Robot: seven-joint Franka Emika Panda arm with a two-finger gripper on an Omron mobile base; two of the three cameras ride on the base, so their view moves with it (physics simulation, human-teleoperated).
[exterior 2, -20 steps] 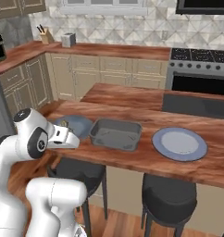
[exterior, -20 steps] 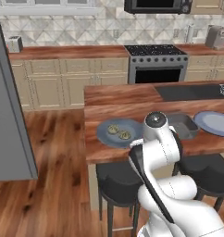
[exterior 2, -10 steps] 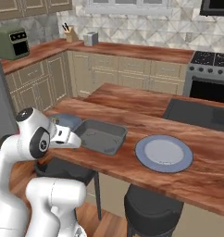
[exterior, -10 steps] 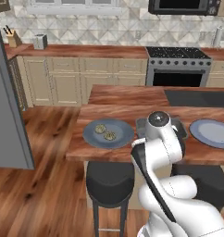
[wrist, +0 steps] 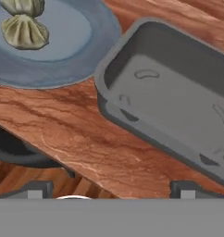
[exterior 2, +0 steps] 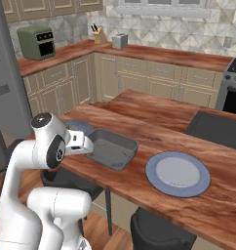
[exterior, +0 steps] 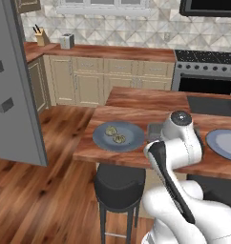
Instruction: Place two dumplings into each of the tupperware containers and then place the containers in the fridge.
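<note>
Two small beige-green mottled dumplings (wrist: 25, 30) on round blue-grey plate (wrist: 72, 55), eleven o'clock of wide-open, empty jaws.

Glossy grained wood counter (wrist: 81, 139), matt grey pan (wrist: 178, 102)

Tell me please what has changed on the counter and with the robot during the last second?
The base has driven, so both base views shifted: the fridge now stands closer at the left. Nothing was taken hold of or let go. The two dumplings still lie on the blue-grey plate, the dark grey pan beside it, the second plate bare, the hand open.
</note>
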